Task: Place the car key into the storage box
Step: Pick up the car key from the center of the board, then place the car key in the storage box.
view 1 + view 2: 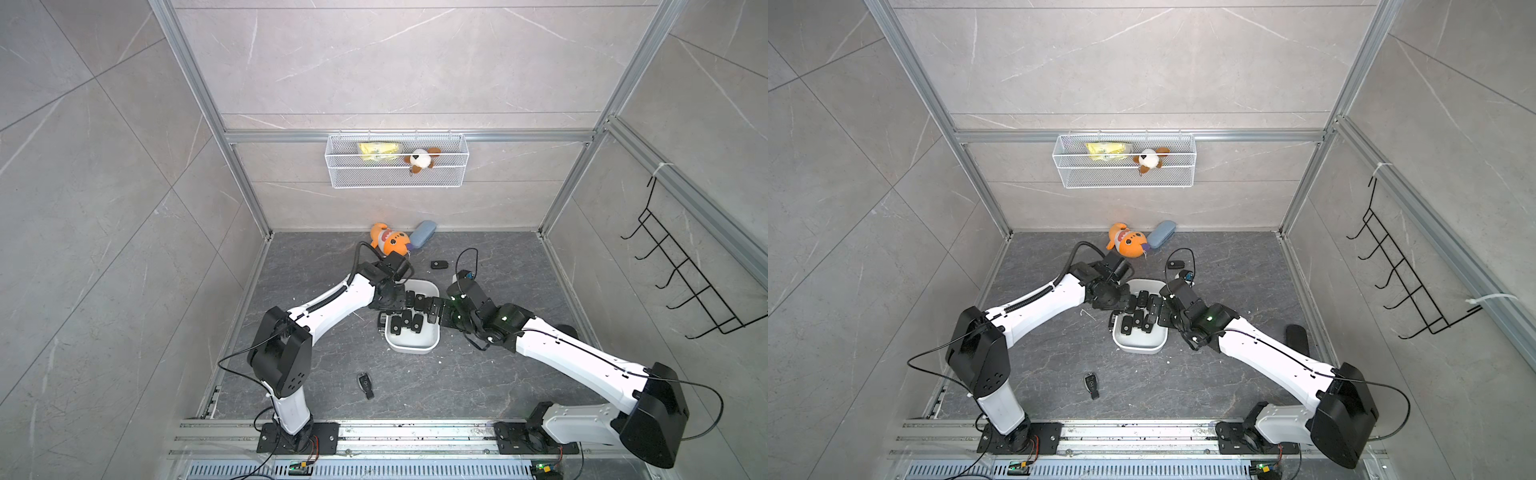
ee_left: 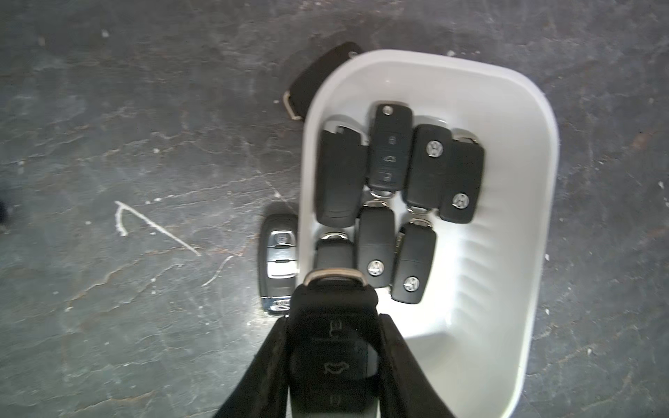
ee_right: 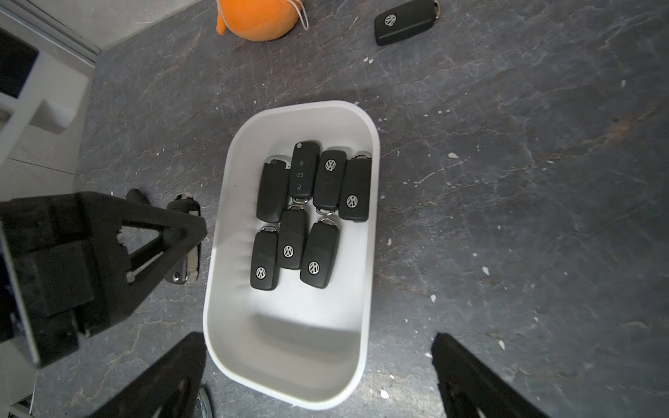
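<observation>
Car key (image 2: pixel 335 362), black with embossed buttons and silver loop, is clamped in left tool (image 2: pixel 335 320); right tool (image 3: pixel 316 336) gapes empty.

Table (image 1: pixel 478 374): dark grey slab with a stone pattern, walled on three sides.
Surface marks: pale flecks (image 3: pixel 452 155) scattered about; one chalky scratch (image 2: pixel 155 224).
Storage box (image 1: pixel 413 348): white tub, standing flat near the middle.
Silver-buttoned key (image 2: pixel 278 260): flat on the table, just beside the box wall on the left arm's side.
Half-hidden key (image 2: pixel 322 76): black, same side, partly behind the box rim.
Far key (image 1: pixel 439 264): black, between box and back wall, apart from both.
Near key (image 1: pixel 365 384): black, alone toward the arm bases.
Plush toy (image 1: pixel 390 243): orange, near the back wall.
Case (image 1: pixel 423 233): blue-grey, oblong, just beside the toy.
Dark oblong item (image 1: pixel 1296 338): near the right edge; kind not discernible.
</observation>
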